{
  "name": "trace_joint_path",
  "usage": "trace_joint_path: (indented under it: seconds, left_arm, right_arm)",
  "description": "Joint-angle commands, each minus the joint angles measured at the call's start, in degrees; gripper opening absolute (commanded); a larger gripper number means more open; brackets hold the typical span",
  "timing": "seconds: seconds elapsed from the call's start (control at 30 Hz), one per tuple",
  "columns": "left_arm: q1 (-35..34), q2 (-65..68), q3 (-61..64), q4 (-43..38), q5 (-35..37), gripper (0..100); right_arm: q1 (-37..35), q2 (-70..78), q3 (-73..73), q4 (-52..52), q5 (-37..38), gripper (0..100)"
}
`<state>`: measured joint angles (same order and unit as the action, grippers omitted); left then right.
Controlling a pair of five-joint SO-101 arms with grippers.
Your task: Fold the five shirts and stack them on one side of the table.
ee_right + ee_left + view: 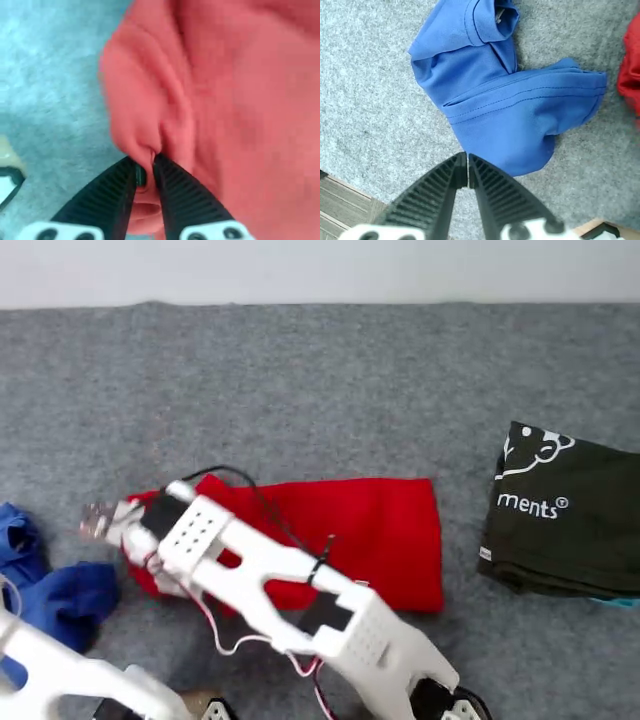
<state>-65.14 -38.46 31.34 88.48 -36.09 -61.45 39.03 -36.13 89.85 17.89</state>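
Note:
A red shirt (pixel 370 530) lies folded lengthwise across the middle of the grey table. At its left end, my right gripper (pixel 120 530) is shut on a pinched fold of the red shirt (pixel 225 100); in the right wrist view the cloth bunches between the black fingers of that gripper (pixel 147 167). A crumpled blue shirt (pixel 55 590) sits at the table's front left. My left gripper (pixel 468 160) hovers by the near edge of the blue shirt (pixel 515 110), shut and holding nothing. A folded dark shirt (pixel 560 510) with white print rests at the right.
A light blue edge (pixel 615 602) peeks from under the dark folded shirt. The left arm's white body (pixel 60 670) crosses the front left corner. The grey felt table (pixel 320 390) stretches open toward the back. A wooden floor strip (pixel 340 210) marks the table's edge.

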Motion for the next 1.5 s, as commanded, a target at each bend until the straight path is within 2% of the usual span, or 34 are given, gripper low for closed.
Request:
trace_joint_path:
  seconds: [0.0, 0.17, 0.33, 0.4, 0.53, 0.63, 0.8, 0.93, 1.07, 1.17, 1.27, 1.47]
  left_arm:
    - [2.11, -1.32, -0.84, -0.79, -0.44, 2]
    - [5.19, -1.67, -0.84, -0.70, -0.26, 2]
    - [5.27, -1.67, -0.84, -0.70, -0.26, 2]
    - [5.10, -1.67, -0.84, -0.70, -0.26, 2]
    - [5.01, -1.67, -0.84, -0.70, -0.35, 2]
    - [5.01, -1.67, -0.84, -0.70, -0.35, 2]
    - [5.19, -1.58, -0.84, -0.70, -0.35, 2]
    - [5.36, -1.32, -0.84, -0.97, -0.35, 2]
    - [5.36, -1.32, -0.84, -0.97, -0.35, 2]
    - [5.36, -1.32, -0.84, -0.97, -0.35, 2]
    - [5.36, -1.32, -0.84, -0.97, -0.35, 2]
    - [5.01, -1.58, -0.84, -0.62, -0.35, 2]
  right_arm:
    - [3.65, -5.93, -0.62, -3.47, 0.70, 1.0]
    - [7.52, -5.58, -0.53, -7.69, 0.35, 3.5]
    - [12.09, -2.15, -0.53, -12.35, 0.35, 18.0]
    - [14.55, -0.31, -0.53, -15.08, 0.35, 20.0]
    - [17.98, 0.92, -0.62, -17.63, 0.35, 19.9]
    - [17.63, -1.80, -0.70, -14.99, 0.35, 19.8]
    - [13.67, -8.40, -0.70, -8.84, 0.35, 17.0]
    - [8.84, -12.62, -0.70, -5.85, 0.53, 0.9]
    - [3.21, -14.55, -0.62, -2.59, 0.35, 1.7]
    - [1.71, -12.53, -0.53, -2.24, 0.79, 1.1]
    - [4.00, -7.16, -0.53, -4.79, 3.34, 1.0]
    - [12.18, 4.18, -3.78, -18.15, 15.56, 1.0]
